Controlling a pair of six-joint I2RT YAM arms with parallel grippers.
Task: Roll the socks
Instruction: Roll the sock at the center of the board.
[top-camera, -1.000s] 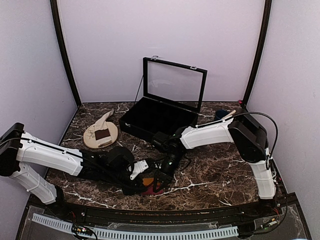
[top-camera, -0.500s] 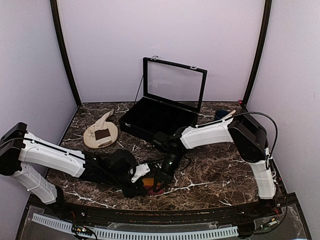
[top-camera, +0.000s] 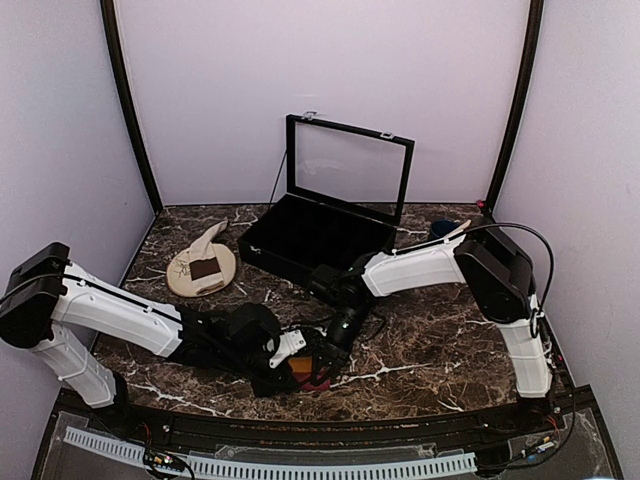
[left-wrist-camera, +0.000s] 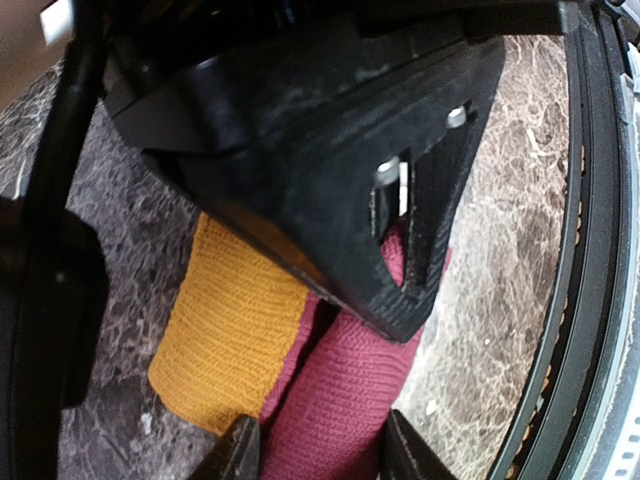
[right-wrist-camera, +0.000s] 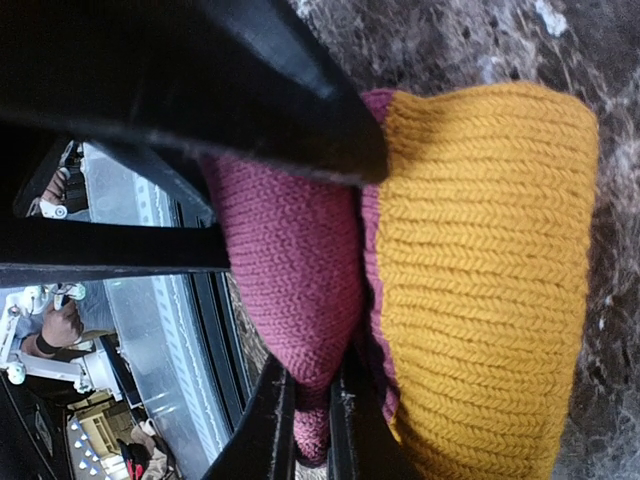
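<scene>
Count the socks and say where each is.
2. The pink-and-orange sock lies near the table's front edge; the cream sock lies across the round plate, back left. More may be hidden.

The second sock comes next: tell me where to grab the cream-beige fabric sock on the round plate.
Probably its narrow far end, from above: that end of the cream-beige sock sticks out past the back rim of the round beige plate, so fingers miss the plate.

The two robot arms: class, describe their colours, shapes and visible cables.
The left arm and right arm have white rounded shells and black joints. The left gripper and right gripper are black, with two slim fingers each. A thin black cable loops beside the right arm.
</scene>
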